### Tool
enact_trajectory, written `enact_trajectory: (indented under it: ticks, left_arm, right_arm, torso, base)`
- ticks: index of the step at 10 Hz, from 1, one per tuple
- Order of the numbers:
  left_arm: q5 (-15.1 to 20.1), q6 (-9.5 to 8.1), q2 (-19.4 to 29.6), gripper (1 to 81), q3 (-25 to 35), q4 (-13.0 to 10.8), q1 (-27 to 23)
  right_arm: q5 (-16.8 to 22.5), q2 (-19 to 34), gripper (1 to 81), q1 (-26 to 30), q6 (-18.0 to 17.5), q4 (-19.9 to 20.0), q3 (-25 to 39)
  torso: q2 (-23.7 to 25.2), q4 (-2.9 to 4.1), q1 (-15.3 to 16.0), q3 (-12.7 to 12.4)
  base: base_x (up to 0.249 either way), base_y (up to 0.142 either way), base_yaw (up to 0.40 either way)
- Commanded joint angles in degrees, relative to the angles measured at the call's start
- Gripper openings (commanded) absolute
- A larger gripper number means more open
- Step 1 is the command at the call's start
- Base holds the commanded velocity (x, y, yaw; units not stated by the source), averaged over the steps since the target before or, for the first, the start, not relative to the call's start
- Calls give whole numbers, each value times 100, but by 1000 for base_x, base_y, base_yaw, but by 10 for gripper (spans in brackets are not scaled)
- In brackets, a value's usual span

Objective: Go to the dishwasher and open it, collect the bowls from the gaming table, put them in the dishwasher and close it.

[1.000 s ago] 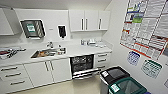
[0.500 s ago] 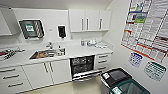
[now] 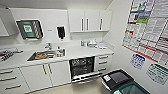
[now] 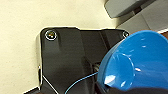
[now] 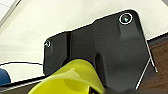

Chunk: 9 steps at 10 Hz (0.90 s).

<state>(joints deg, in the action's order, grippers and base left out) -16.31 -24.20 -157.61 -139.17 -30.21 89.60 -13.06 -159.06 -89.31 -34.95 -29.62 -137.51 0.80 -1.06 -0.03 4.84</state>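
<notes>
- A small white kitchenette with wall cabinets; a long white bench point(image 3: 82, 52) runs along the back wall, a steel sink point(image 3: 42, 55) set near its left end.
- The steel-fronted dishwasher point(image 3: 82, 68) sits under the bench's right part, door dropped open, dark racks point(image 3: 81, 65) exposed, ready for loading.
- A glossy blue round bowl point(image 4: 140, 62) shows large at the left wrist, a yellow-green bowl point(image 5: 72, 78) at the right wrist, apparently carried for loading; whether either arm's fingers pinch them I cannot tell.

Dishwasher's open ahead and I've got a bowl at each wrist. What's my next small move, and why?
Probably roll forward, steering slightly left to square up with the dishwasher. Its door is already down and the dark racks are exposed, but it sits well ahead across bare floor. The blue bowl shows close at the left wrist and the yellow bowl at the right, so closing in comes first. Mind the black bin on the right.
</notes>
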Motion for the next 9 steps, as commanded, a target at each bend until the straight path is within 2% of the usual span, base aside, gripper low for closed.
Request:
enact_trajectory:
  ticks: [1,9]
  left_arm:
    - [137,-15,115,10,30,-29,-193]
    - [137,-15,115,10,30,-29,-193]
  right_arm:
    - [198,100,10,216,6,-61,50]
    - [198,91,10,207,15,-70,50]
  torso:
    - [0,0,3,0]
    - [2,0,3,0]
  base:
    - [87,74,0]
    - [85,91,0]
